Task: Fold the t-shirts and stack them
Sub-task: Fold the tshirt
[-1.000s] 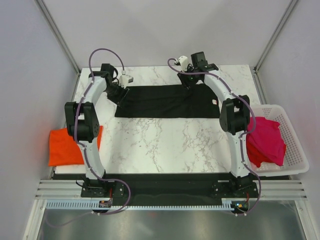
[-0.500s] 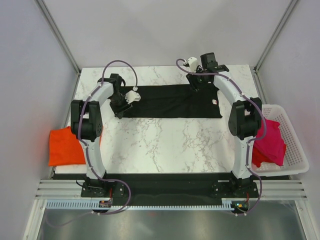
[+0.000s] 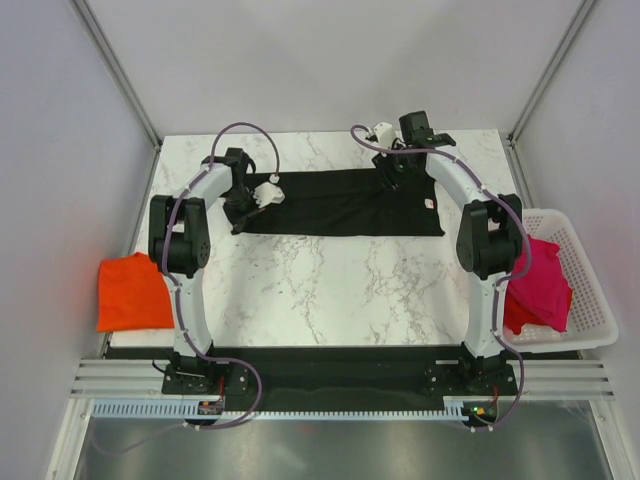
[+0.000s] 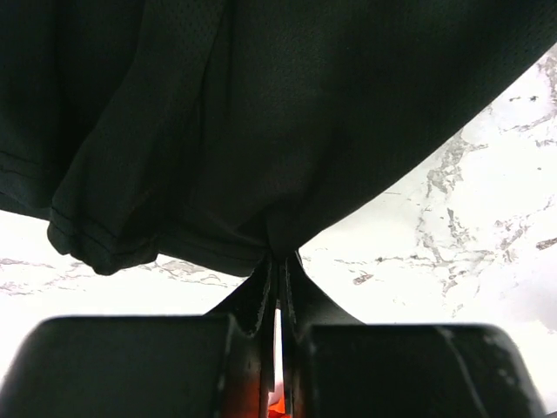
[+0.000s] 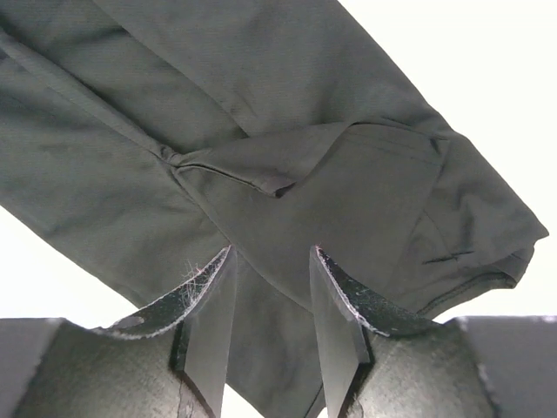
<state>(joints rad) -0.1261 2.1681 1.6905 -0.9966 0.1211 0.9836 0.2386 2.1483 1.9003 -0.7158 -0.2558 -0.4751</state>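
A black t-shirt [image 3: 340, 203] lies flat at the back of the marble table [image 3: 330, 285], its white neck label [image 3: 429, 204] at the right end. My left gripper [image 3: 241, 218] is at its left edge and shut on a pinch of the black cloth [image 4: 261, 157], which bunches into the left gripper's jaws [image 4: 278, 258]. My right gripper [image 3: 391, 178] hovers over the shirt's far edge. In the right wrist view the right gripper [image 5: 271, 252] stands open, its fingers above a fold of the black cloth [image 5: 287, 174]. An orange t-shirt [image 3: 130, 290] lies at the table's left edge. A magenta-pink t-shirt [image 3: 535, 285] sits in the basket.
A white slatted basket [image 3: 592, 300] stands off the table's right edge. Both arms reach far back, elbows raised over the table's left and right sides. Grey walls close in the table behind and at both sides.
My left gripper has shut on the black shirt's left edge. Both grippers shifted slightly toward the table's front.
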